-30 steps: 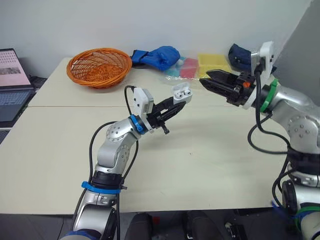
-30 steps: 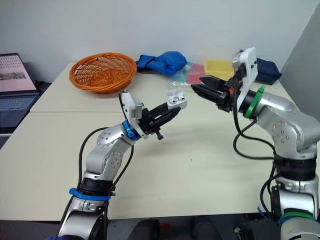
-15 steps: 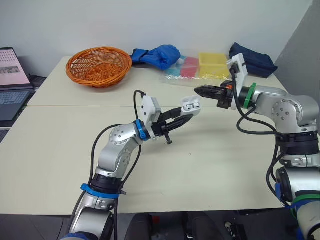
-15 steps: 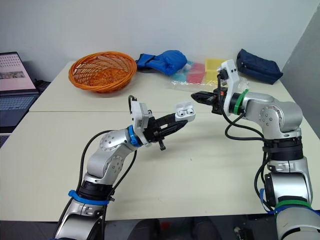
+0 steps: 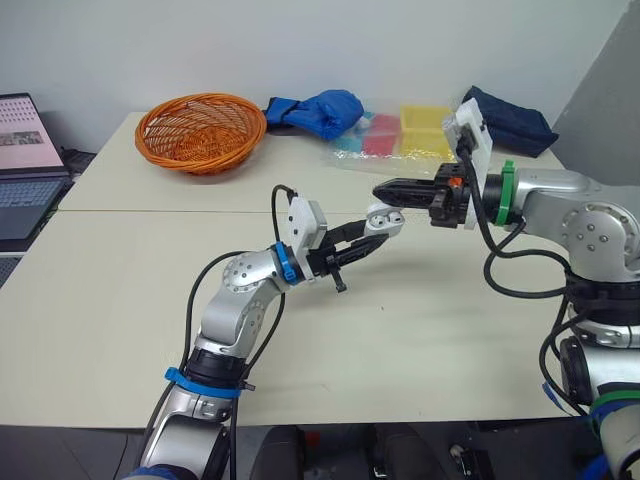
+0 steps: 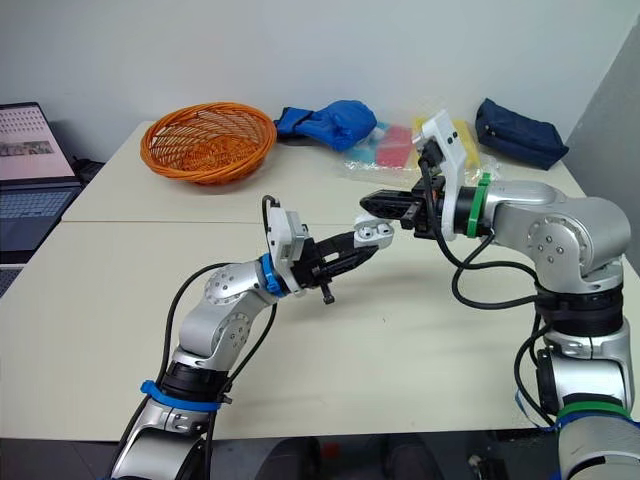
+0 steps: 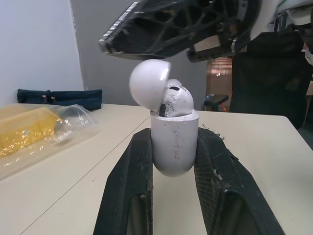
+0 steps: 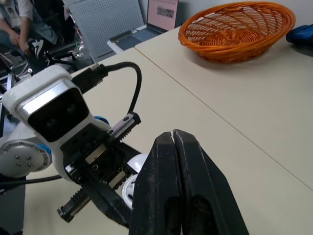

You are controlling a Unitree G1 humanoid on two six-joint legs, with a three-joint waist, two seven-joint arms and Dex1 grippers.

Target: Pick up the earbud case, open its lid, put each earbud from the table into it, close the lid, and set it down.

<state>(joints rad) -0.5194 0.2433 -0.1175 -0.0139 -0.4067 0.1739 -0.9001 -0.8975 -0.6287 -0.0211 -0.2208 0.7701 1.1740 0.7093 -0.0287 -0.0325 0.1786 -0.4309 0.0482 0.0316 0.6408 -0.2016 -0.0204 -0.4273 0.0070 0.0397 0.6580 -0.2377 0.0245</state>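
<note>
Earbud case (image 7: 173,144) sat clamped upright in left gripper (image 6: 366,242), lid (image 7: 148,81) ajar — earbuds (image 7: 177,101) inside, right gripper (image 5: 379,190) pinched shut just above the case.

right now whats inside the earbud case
Two white earbuds sit in the earbud case, held by the left gripper. The half-open lid leaves both in view.

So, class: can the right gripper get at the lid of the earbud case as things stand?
Probably yes: the right gripper, shut, sits just above the half-open lid, nothing between; the left gripper grips the earbud case by its body.
</note>
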